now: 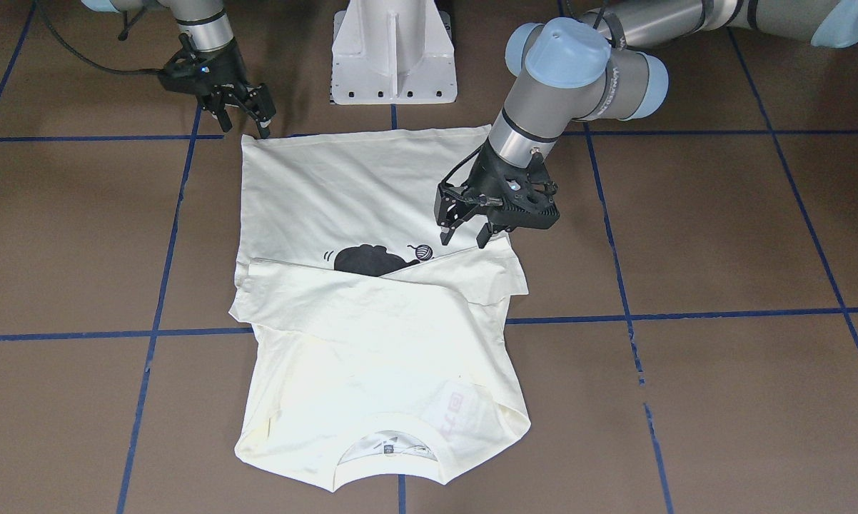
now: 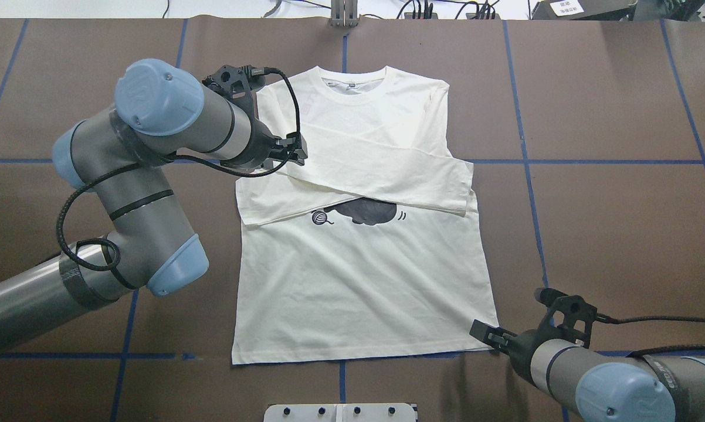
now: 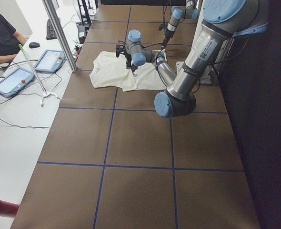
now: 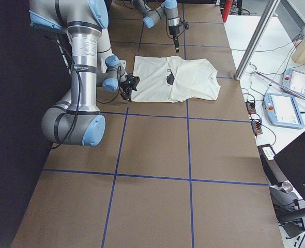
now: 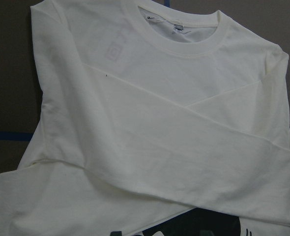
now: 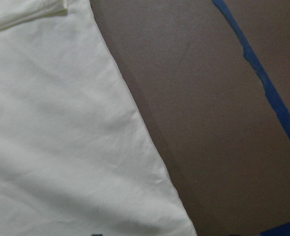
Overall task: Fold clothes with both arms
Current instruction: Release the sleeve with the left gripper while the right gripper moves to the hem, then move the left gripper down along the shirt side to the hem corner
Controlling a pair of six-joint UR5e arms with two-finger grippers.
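The cream-white T-shirt (image 2: 358, 281) lies flat on the brown table, front side up, with its collar (image 2: 352, 88) at the far end. Both long sleeves are folded across the chest and partly cover the black cat print (image 2: 367, 211). My left gripper (image 1: 465, 234) is open and empty, well above the shirt's side edge where the sleeves cross; in the overhead view it (image 2: 297, 153) is over the shirt's left side. My right gripper (image 1: 247, 123) is open and empty, just off the hem corner (image 2: 493, 346) nearest the robot. The left wrist view shows the collar and crossed sleeves (image 5: 135, 147). The right wrist view shows the shirt's side edge (image 6: 61, 147).
The white pedestal base (image 1: 393, 50) stands at the table edge behind the hem. Blue tape lines (image 2: 522, 161) grid the brown table top. In the left side view, tablets (image 3: 50, 59) and a seated person (image 3: 2, 43) are beyond the table's left side.
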